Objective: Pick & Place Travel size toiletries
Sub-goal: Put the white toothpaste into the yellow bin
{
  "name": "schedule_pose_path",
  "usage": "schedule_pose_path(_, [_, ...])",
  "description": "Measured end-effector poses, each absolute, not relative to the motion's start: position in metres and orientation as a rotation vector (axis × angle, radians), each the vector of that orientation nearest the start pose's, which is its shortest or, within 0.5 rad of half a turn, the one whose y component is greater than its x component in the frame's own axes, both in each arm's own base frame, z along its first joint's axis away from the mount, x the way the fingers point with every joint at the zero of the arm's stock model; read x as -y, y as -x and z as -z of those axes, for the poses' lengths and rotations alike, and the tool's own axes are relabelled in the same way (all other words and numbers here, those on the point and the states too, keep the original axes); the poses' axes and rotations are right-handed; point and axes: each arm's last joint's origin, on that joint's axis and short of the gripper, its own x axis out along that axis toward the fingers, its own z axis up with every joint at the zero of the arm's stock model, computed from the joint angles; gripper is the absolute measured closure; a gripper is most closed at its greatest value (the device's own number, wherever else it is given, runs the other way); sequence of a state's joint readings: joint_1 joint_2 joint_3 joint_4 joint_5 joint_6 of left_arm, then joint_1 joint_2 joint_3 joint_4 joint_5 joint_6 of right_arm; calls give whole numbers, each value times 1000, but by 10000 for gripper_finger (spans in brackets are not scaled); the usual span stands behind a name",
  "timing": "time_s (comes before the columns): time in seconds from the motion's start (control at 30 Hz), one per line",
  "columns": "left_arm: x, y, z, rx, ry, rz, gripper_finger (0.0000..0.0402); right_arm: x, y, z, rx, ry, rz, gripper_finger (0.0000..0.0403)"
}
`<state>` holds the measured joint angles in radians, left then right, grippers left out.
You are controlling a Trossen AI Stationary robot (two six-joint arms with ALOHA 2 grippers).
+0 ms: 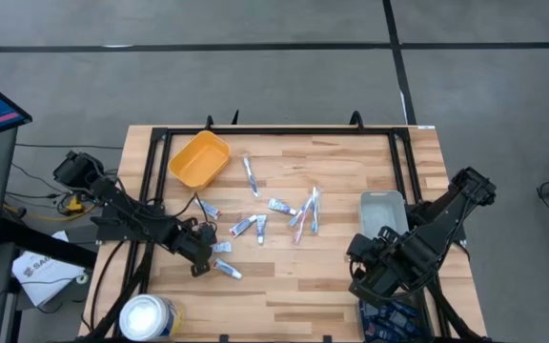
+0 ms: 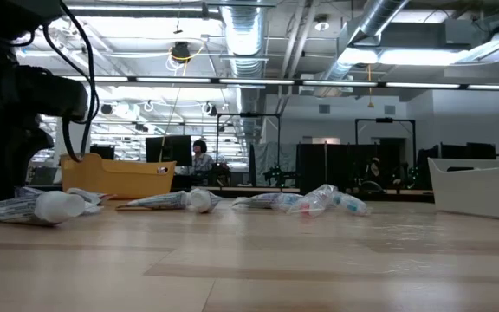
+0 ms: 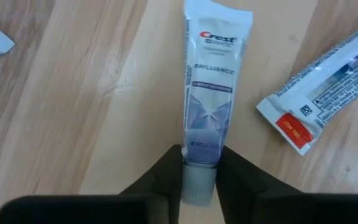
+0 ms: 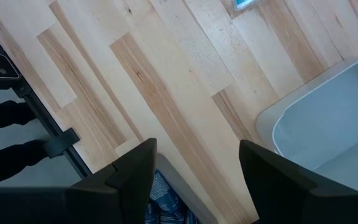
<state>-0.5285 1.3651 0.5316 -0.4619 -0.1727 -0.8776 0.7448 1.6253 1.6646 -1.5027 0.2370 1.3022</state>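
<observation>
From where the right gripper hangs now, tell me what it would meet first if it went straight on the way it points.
Probably bare wooden table. The right gripper, jaws open, points down at the planks, with the pale grey tray off to one side of that line. Depth is hard to judge.

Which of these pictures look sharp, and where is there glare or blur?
Left wrist view: the white Crest toothpaste tube reads sharply, its cap between the left end effector fingers. Low view: bright ceiling lights glare, and the nearest white tube looks soft. High view: even light, faint shadows on the wooden table.
</observation>
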Motion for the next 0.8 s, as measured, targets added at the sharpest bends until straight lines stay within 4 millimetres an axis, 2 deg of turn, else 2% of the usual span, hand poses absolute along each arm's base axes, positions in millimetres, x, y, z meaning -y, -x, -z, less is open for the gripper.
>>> schedule_pose_path(0.23, [99,-182,-135,-1234,379,-194,344,-190,-216,-341,-1265,-404,453,182])
schedule_pose_path(0.33, [100,-192,-154,-1166,442,-159,344,-190,-216,-341,-1265,-404,453,182])
schedule_pose_path(0.43, [91,-201,-176,-1056,475,-194,344,-190,-216,-341,-1264,-404,453,182])
schedule_pose_path(0.6, [59,-204,-215,-802,466,-350,344,-189,-216,-342,-1242,-397,459,182])
schedule_pose_path(0.8, [2,-187,-241,-620,337,-675,344,-190,-217,-342,-1234,-402,451,182])
